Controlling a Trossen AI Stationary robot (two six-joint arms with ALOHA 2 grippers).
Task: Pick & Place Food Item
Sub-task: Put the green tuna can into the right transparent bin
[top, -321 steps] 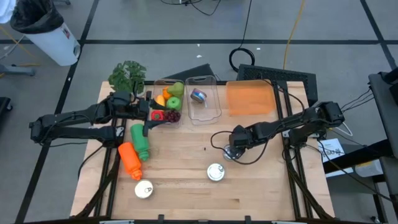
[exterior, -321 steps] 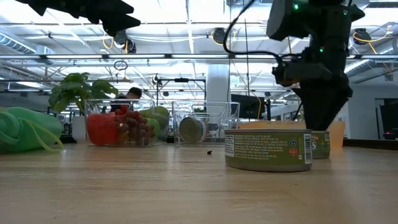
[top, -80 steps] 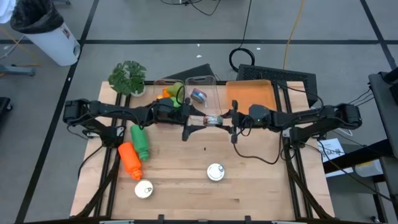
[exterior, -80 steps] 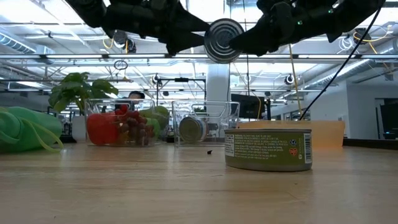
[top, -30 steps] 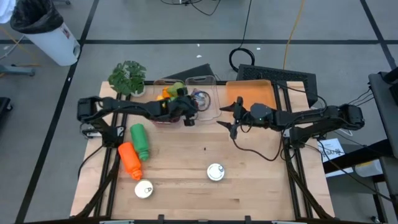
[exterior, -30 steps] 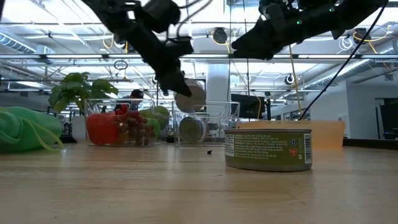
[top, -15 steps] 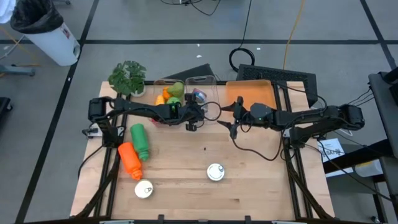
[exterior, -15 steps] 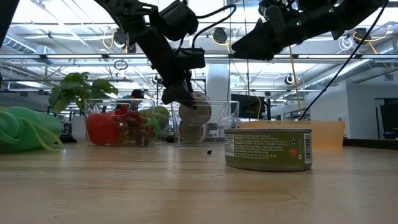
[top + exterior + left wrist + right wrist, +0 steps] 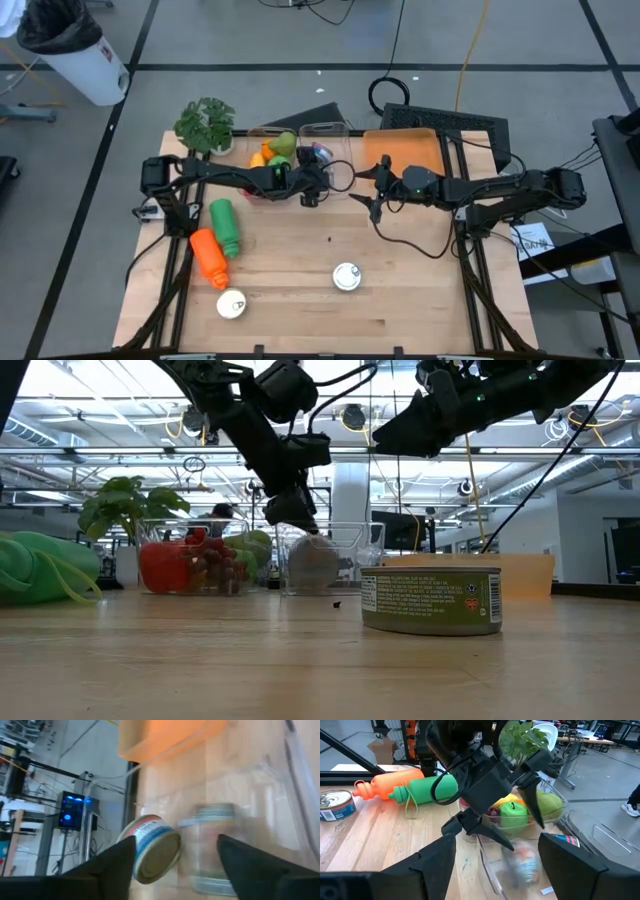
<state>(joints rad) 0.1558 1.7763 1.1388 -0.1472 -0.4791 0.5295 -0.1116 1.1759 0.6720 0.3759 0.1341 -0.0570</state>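
A silver tin can (image 9: 312, 560) lies blurred inside the clear container (image 9: 342, 150), just below my left gripper (image 9: 312, 193). In the left wrist view the can (image 9: 210, 850) is beyond the open fingers of my left gripper (image 9: 175, 870), next to a red-and-blue labelled can (image 9: 152, 850) that lies in the same container. My left gripper (image 9: 512, 817) slants down over the container's near end with nothing between its fingers. My right gripper (image 9: 373, 188) hangs open and level, to the right of the container, holding nothing.
A clear box of fruit (image 9: 272, 160) stands left of the container and an orange bin (image 9: 405, 155) right of it. Green (image 9: 225, 225) and orange (image 9: 208, 258) bottles lie at the left. Two cans (image 9: 346, 277) (image 9: 231, 304) stand near the front edge. A plant (image 9: 205, 122) is at the far left.
My left gripper has carried the silver can a little toward the table's right edge and down over the clear container, then let go. The can has dropped from the fingers into the container.
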